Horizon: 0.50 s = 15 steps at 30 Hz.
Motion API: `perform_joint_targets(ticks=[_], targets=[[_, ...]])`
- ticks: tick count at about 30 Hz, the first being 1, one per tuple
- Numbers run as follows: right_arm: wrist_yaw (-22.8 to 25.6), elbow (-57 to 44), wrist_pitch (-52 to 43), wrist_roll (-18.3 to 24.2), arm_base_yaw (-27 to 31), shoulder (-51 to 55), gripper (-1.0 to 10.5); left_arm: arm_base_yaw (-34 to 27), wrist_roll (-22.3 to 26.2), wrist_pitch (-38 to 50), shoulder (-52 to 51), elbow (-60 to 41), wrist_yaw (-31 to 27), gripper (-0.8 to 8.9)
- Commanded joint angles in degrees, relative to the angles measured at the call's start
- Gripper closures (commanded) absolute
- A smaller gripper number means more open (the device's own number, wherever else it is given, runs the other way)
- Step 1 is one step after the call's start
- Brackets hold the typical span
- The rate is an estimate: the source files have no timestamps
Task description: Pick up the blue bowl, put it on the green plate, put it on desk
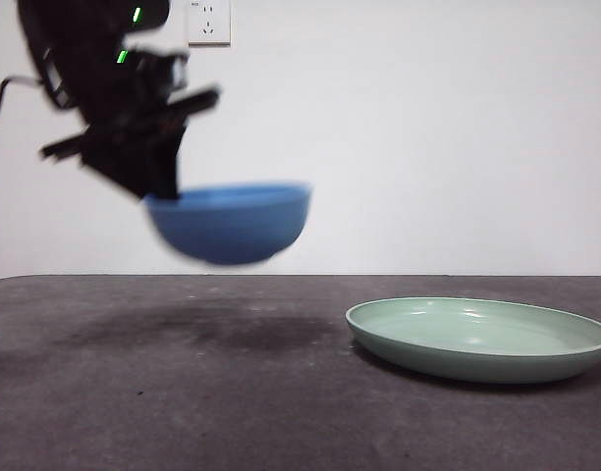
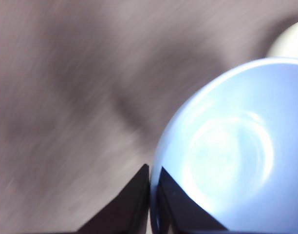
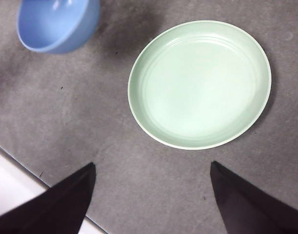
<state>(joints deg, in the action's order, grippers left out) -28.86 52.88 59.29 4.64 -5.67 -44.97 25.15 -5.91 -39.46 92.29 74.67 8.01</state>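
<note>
The front view alone shows height: the blue bowl hangs in the air, clear of the bench, carried by the left gripper, whose dark arm comes in from the upper left. The bowl's shadow lies on the bench below it. The green plate rests flat on the bench to one side of the bowl and lower, well apart from it, with nothing on it.

The left wrist view gives what the front view cannot — the grip itself. The left gripper has its two jaws pressed together on the bowl's rim, one inside the wall and one outside; the bowl's pale inside is bare. A sliver of the plate shows past the bowl, and the bench behind is blurred.

The right wrist view looks down from above: the plate whole, the bowl at a corner, and the right gripper's jaws spread wide with nothing between them, over the bench near its pale edge.

One bowl, one plate, two grippers. On the white wall behind is a wall socket. Nothing stands between bowl and plate.
</note>
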Motion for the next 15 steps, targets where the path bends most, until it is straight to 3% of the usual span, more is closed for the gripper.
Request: perform_joint_targets(ticks=[1, 7, 15], targets=[[-0.07, 1.09, -0.52, -0.26, -0.22, -0.26, 5.7, 2.64, -1.16, 0.09, 0.63, 3.72, 1.01, 7.99], [0.57, 1.09, -0.55, -1.40, -0.20, -0.24, 5.7, 8.20, -2.60, 2.38, 1.55, 8.11, 0.98, 7.99], [0.39, 1.09, -0.50, -1.68, -0.20, -0.13, 5.7, 12.83, -2.78, 2.67, 10.08, 16.17, 0.96, 7.99]])
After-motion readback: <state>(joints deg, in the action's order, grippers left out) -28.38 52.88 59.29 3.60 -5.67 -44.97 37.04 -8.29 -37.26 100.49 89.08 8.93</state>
